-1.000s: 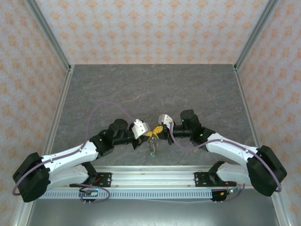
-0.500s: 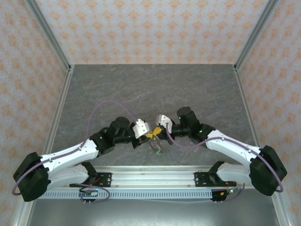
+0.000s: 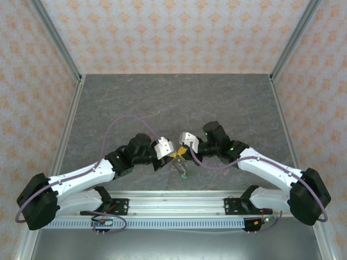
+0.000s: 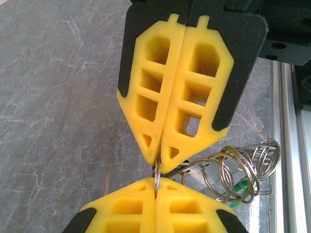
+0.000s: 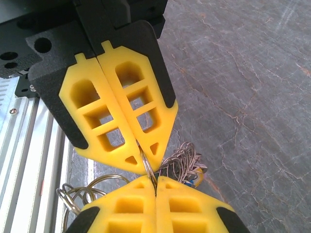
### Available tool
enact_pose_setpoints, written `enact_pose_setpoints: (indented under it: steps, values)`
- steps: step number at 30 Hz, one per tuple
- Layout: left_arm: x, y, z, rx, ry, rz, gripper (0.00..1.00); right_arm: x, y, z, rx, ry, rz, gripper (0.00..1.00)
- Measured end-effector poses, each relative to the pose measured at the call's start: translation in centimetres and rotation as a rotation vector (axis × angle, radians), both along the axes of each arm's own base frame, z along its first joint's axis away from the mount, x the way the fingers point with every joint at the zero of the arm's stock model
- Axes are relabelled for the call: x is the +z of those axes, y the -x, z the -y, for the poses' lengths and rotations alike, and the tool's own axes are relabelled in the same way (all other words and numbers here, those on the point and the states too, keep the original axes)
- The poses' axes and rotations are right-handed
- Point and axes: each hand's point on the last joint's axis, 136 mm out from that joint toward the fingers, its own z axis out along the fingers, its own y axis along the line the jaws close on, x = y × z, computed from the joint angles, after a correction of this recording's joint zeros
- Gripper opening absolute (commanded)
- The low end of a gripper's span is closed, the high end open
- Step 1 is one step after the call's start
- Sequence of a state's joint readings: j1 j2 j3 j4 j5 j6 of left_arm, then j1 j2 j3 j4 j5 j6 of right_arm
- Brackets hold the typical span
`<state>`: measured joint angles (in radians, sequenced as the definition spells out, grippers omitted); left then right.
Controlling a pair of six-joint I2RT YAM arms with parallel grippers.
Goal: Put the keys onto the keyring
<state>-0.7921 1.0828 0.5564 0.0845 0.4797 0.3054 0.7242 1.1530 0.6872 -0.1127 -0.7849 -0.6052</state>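
1. Plainly, the two arms met tip to tip. The left end effector [image 4: 155, 190] and the right end effector [image 5: 156, 187] each had its yellow fingers pressed together. Both were clamped on the same thin wire loop of the keyring [image 4: 157, 178], which stood on edge in the narrow gap between the two tips.
2. Just beside and below the tips, the other coiled wire loops of the keyring dangled in a bunch and appeared to hang off the worktop [image 3: 162, 103]. A green key [image 4: 241, 187] showed among those loops. Whether it was already threaded on could not be told.
3. The step in hand looked like steadying or prying the pinched loop so that a key could slide on. The two grips sat almost touching, leaving very little wire between them. Any pull would best be small and kept in the plane of the loop, because a twist could spring the wire out of the pads. One side should hold firm while the other shifts.
4. An aluminium rail [image 3: 179, 203] lay close behind the end effectors, towards the arm bases. Ahead of them and out to both sides was open worktop, with the patterned walls [image 3: 162, 32] well apart from the tips. Working forward, away from the rail, looked safest.
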Motion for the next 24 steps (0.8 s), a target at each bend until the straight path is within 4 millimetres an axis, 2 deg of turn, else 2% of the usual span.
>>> enact_pose_setpoints:
  steps: [9,24]
  values:
    - [-0.18,0.02,-0.02,0.009,0.011,-0.010,0.00,-0.53,-0.18,-0.08,-0.023,-0.034,0.014,0.08]
    - [0.25,0.30,-0.39,0.035,0.079,-0.006,0.00,-0.53,-0.27,-0.55,-0.057,-0.147,-0.002,0.11]
